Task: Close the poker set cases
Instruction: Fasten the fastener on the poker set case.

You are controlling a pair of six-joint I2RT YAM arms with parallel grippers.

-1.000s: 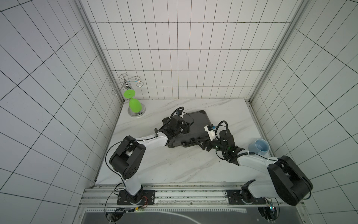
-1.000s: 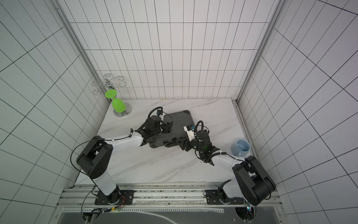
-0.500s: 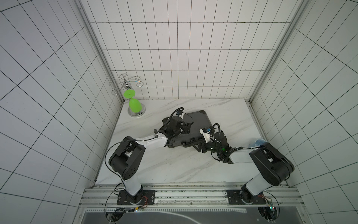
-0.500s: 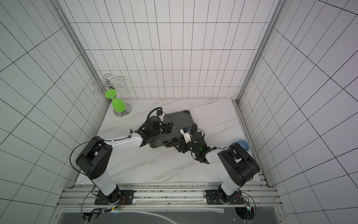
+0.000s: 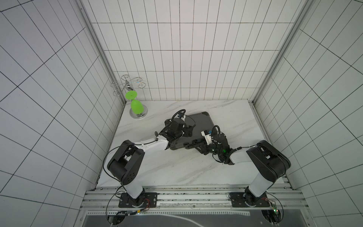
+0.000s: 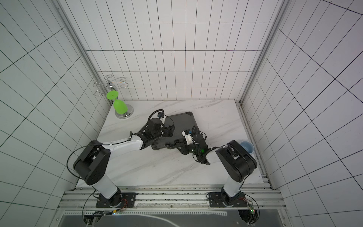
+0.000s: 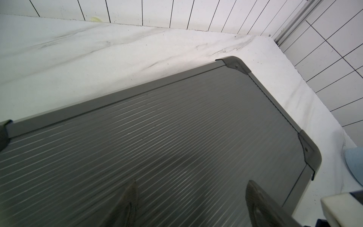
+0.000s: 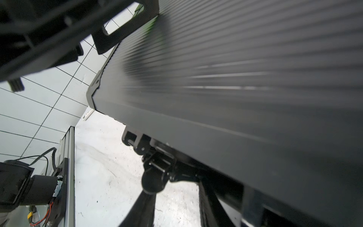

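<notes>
One dark grey ribbed poker set case (image 5: pixel 202 120) (image 6: pixel 182 122) lies flat on the marble table with its lid down. My left gripper (image 5: pixel 189 132) (image 6: pixel 170 130) hovers open over the ribbed lid (image 7: pixel 176 127), its fingertips (image 7: pixel 253 188) spread wide with nothing between them. My right gripper (image 5: pixel 191 146) (image 6: pixel 172 145) is low at the case's front edge (image 8: pixel 235 137). Its two fingers (image 8: pixel 145 208) stand a little apart, with bare table between them. Their tips reach a black latch fitting (image 8: pixel 157 163) under that edge. The inside of the case is hidden.
A green wine glass (image 5: pixel 136 106) hangs upside down on a chrome rack (image 5: pixel 128 83) at the back left corner. A pale blue cup (image 6: pixel 247 149) (image 7: pixel 353 163) stands near the right wall behind my right arm. Tiled walls close in three sides.
My right arm has slid left along the case's front edge, and its fingers have drawn closer together. The left gripper has opened wider above the lid.
</notes>
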